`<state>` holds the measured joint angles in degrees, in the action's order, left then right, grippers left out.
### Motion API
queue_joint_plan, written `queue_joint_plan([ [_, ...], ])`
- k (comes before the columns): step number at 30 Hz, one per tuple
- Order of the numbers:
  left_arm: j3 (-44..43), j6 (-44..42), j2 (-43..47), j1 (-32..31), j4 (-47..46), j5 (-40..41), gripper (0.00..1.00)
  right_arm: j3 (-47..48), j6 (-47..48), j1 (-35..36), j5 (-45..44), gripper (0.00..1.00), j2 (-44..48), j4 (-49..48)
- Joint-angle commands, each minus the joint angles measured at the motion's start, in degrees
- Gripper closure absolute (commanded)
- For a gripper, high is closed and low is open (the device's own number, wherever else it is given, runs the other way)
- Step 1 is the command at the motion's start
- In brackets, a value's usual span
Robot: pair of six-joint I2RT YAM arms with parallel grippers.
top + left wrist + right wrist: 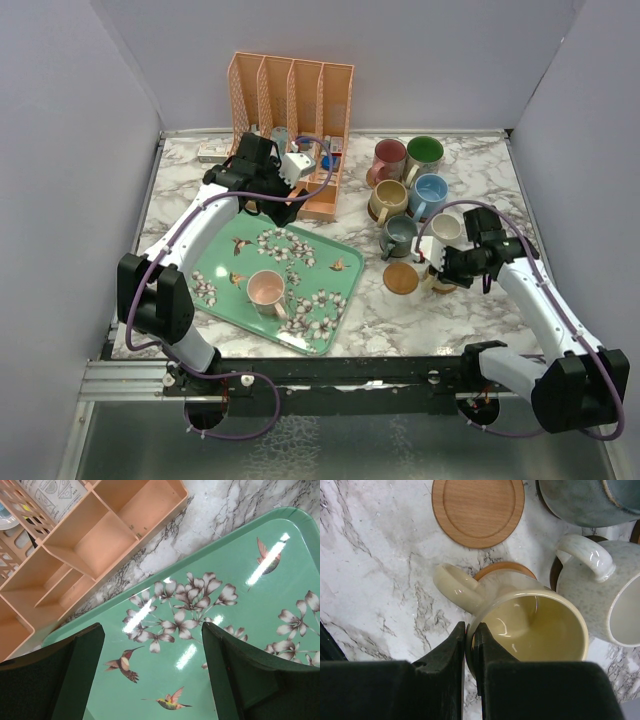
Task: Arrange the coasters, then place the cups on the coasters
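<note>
My right gripper (470, 635) is shut on the rim of a yellow cup (535, 625), next to its handle. The cup stands upright over a light brown coaster (502, 569); I cannot tell if it rests on it. A bare coaster (477, 510) lies just beyond, also seen from above as coaster (400, 278). A cream speckled cup (605, 595) and a grey-blue cup (590, 500) stand close by on dark coasters. Maroon (388, 158), green (423, 153), tan (388, 200) and blue (430, 190) cups stand behind. A pink cup (265, 290) sits on the green tray (335, 290). My left gripper (152, 645) hangs open above the tray.
An orange slotted organizer (295, 100) stands at the back, just behind my left gripper (283, 208), and fills the upper left of the left wrist view as organizer (100, 535). The floral tray (240, 630) covers the table's front left part. Grey walls enclose the marble table (380, 320).
</note>
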<state>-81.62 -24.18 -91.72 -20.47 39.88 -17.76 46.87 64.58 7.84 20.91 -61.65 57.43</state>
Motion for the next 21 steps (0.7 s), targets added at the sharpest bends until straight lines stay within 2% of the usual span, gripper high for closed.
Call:
queue_joint_plan([
  [1, -0.37, -0.16, 0.75, 0.09, -1.12, -2.06, 0.17, 2.85, 3.75, -1.44, 2.87, 0.99, -0.67, -0.23],
  [11, -0.77, 0.18, -0.16, 0.16, -1.11, -1.22, 0.17, 4.77, 9.94, -6.28, 5.91, 0.99, -4.02, 1.64],
  [21, -1.25, 0.32, -1.09, 0.09, -1.11, -0.45, 0.17, 6.02, 11.39, -6.78, 7.86, 0.99, -5.74, 2.72],
])
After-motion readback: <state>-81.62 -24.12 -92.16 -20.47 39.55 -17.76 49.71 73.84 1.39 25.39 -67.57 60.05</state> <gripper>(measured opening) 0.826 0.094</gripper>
